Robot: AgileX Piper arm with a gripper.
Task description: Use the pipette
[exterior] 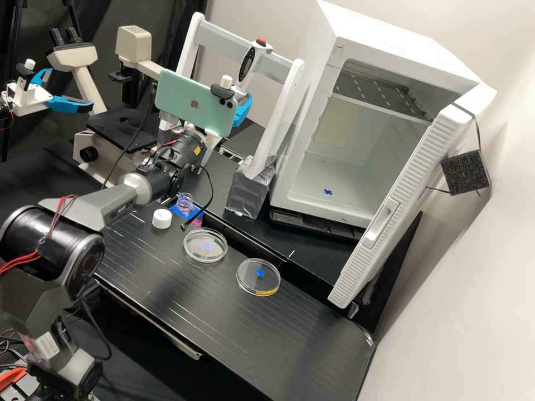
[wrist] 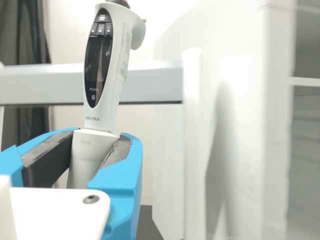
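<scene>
In the high view the gripper (exterior: 242,111) is at the pipette stand, partly behind the green phone on the arm, one blue finger showing. The pipette (exterior: 246,68), white with a dark display and a red top, stands nearly upright at the stand's crossbar (exterior: 223,42). From the wrist, the gripper (wrist: 102,137) is shut on the pipette (wrist: 104,117) below its display, a dark pad against either side. The pipette leans slightly, and its lower end is hidden behind the white gripper mount. Two lidded dishes, one (exterior: 205,245) nearer the arm and one (exterior: 258,277) farther off, lie on the bench.
A white cap (exterior: 162,218) and a small clear vessel (exterior: 185,203) on a blue holder sit below the forearm. An open white incubator (exterior: 356,145) stands right of the pipette stand, its door swung out. A microscope (exterior: 120,125) is behind the arm.
</scene>
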